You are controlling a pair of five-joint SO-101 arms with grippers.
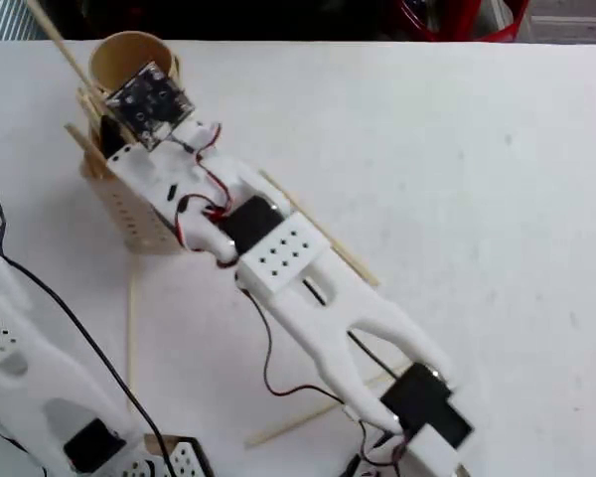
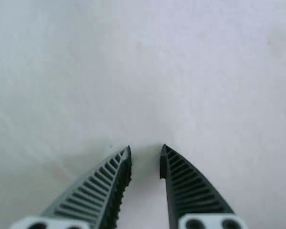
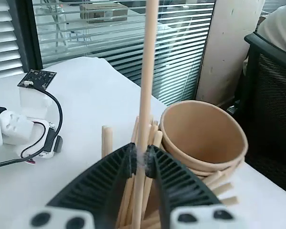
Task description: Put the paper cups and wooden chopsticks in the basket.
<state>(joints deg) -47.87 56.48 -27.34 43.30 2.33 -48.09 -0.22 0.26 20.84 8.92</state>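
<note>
My right gripper (image 3: 142,160) is shut on a wooden chopstick (image 3: 147,71) that stands upright over the basket (image 1: 129,217) at the table's far left. Inside the basket, a brown paper cup (image 3: 200,133) leans beside several chopsticks (image 3: 107,140). In the high view the cup (image 1: 129,60) sits at the basket's far end and the held chopstick (image 1: 65,52) slants up past it. Three loose chopsticks lie on the table: one (image 1: 131,328) near the basket, one (image 1: 328,238) under the right arm, one (image 1: 293,419) near the front. My left gripper (image 2: 145,160) is open over bare table.
The left arm's white body (image 1: 25,383) and its black cable (image 1: 70,313) take up the front left corner. A small circuit board (image 3: 37,78) and white parts (image 3: 14,129) at the left of the right wrist view belong to the left arm. The right half of the table (image 1: 497,199) is bare.
</note>
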